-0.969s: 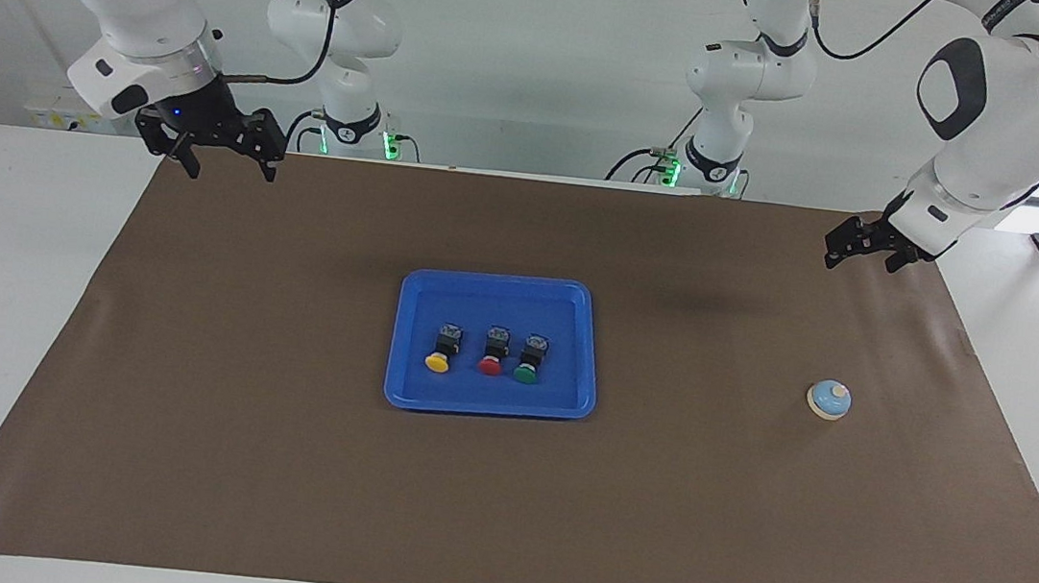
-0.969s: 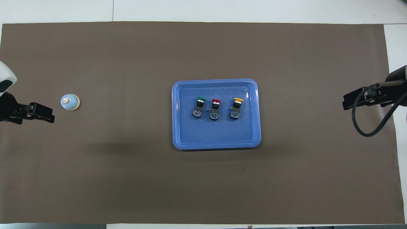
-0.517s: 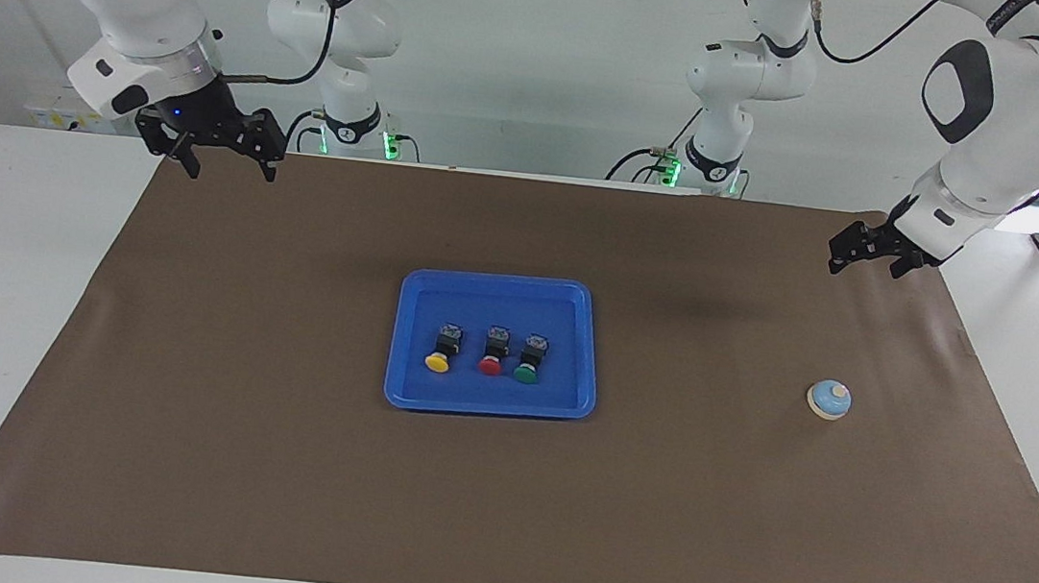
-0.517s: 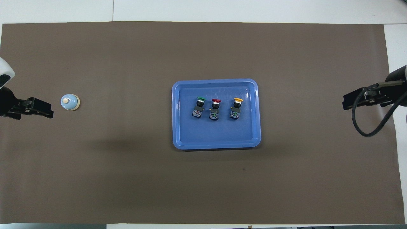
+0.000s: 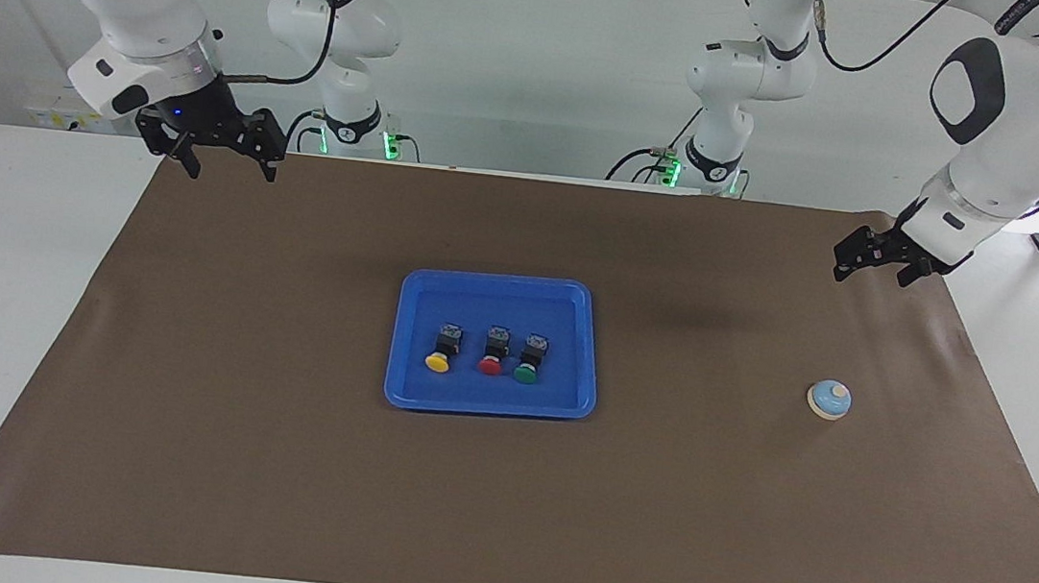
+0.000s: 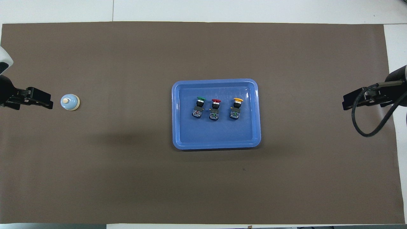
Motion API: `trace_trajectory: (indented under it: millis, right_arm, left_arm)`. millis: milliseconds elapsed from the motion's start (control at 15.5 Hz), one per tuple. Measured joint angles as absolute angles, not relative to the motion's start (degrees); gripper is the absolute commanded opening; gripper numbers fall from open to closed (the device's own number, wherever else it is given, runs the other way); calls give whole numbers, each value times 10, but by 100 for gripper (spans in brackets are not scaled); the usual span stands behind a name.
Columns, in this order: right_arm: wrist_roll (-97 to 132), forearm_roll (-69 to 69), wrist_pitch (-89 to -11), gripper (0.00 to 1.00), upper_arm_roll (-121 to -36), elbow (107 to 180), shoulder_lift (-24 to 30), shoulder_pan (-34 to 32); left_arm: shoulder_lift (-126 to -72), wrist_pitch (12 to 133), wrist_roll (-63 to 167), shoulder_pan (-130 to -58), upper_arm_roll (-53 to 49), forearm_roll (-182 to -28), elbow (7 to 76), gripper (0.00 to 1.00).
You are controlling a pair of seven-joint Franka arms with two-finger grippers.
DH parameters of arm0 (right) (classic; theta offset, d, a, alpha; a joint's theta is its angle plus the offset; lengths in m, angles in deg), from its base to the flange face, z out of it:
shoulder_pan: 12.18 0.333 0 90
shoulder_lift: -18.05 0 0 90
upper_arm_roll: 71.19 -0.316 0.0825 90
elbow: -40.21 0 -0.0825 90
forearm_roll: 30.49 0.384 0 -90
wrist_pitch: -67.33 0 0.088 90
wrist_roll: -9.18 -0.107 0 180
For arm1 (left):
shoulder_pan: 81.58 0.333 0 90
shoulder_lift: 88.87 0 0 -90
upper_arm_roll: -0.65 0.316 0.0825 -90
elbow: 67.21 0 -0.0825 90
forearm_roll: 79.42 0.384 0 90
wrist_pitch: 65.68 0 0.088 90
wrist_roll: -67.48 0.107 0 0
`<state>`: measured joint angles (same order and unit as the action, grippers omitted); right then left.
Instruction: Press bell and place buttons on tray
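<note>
Facing view gives me the bell resting on the brown mat toward the left arm's end, well apart from the left gripper, which hangs empty with jaws wide over the mat's edge. My right gripper hangs empty and wide over the mat's corner at the right arm's end. The blue tray holds three buttons lying side by side: yellow, red, green. The bell is a pale blue dome with a cream knob
</note>
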<state>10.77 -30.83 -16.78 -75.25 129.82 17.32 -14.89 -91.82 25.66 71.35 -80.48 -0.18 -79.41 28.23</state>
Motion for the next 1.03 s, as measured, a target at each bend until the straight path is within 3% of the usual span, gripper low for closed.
trace_trajectory:
  millis: [1034]
  right_arm:
    - [108, -308, -168, 100, -752, 1298, 173, -149]
  left_arm:
    - [-918, 254, 712, -824, 0, -794, 253, 100]
